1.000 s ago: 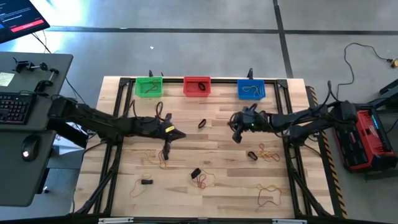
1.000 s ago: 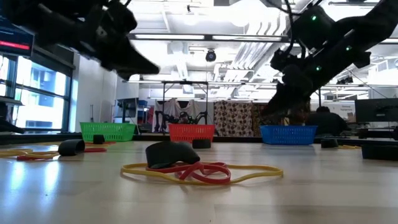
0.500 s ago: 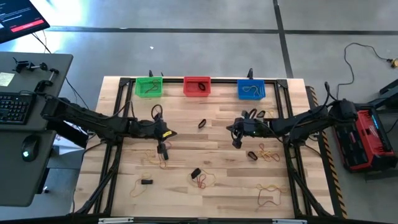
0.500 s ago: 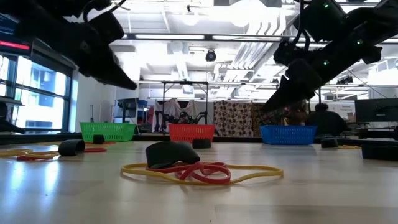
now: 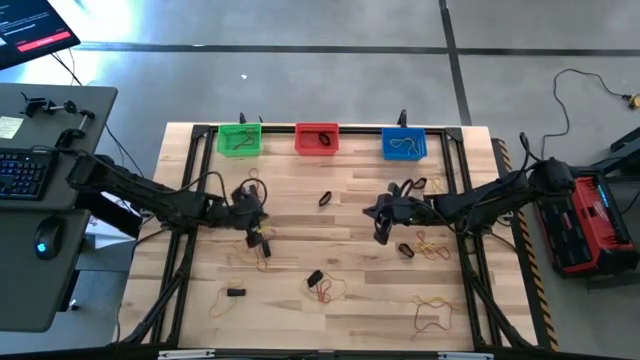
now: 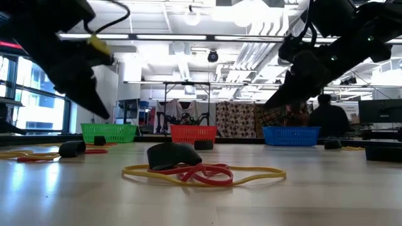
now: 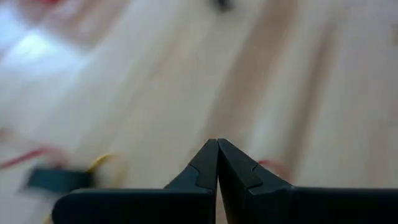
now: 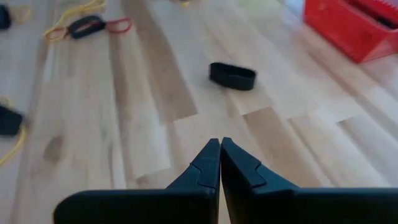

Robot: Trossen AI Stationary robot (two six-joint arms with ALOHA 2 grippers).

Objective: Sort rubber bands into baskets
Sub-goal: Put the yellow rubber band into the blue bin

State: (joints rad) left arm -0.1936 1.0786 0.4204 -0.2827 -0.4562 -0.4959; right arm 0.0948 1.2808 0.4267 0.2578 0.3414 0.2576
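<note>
My left pincer [image 5: 262, 241] and right pincer [image 5: 381, 236] are both pressed closed, empty, above mid-table. A black rubber band [image 8: 232, 76] lies flat between them, its long axis slanting toward the far blue basket [image 5: 317, 139].

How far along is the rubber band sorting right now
Early. The green basket, red basket and blue basket each hold a band or two. Both the left tool and right tool are shut and empty. Many bands remain, like the black band.
</note>
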